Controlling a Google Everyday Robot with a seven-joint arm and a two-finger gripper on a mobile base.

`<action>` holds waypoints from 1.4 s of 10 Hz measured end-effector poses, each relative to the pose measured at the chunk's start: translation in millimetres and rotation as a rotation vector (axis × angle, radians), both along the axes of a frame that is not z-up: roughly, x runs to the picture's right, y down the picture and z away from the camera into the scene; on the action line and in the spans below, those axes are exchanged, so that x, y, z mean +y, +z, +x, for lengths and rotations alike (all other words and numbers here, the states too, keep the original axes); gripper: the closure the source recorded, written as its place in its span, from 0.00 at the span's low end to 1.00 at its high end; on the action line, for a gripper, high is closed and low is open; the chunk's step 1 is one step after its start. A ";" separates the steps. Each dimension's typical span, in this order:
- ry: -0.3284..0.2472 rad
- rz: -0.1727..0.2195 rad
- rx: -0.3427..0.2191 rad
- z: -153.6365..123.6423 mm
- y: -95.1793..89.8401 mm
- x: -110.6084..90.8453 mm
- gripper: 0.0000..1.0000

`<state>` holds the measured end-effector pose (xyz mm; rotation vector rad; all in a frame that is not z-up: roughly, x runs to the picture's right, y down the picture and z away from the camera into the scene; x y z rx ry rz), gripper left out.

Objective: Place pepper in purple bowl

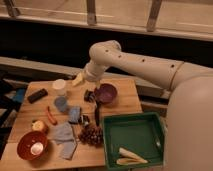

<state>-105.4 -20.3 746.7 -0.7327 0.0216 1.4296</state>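
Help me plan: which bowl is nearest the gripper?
The purple bowl, close beside the gripper by the white cup; the orange bowl sits at the front-left corner.

White tubular arm (145, 67), rounded joints, small dark dots, pale end effector (78, 80) above table (128, 95)
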 end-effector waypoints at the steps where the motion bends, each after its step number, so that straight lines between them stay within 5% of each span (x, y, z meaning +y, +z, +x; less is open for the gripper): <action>1: -0.036 0.020 -0.010 -16.5 -4.1 4.0 0.20; 7: -0.226 0.102 -0.114 -107.0 -22.3 28.1 0.20; 10: -0.228 0.091 -0.191 -139.0 -24.6 30.2 0.20; 14: -0.228 0.089 -0.192 -140.1 -24.5 31.3 0.20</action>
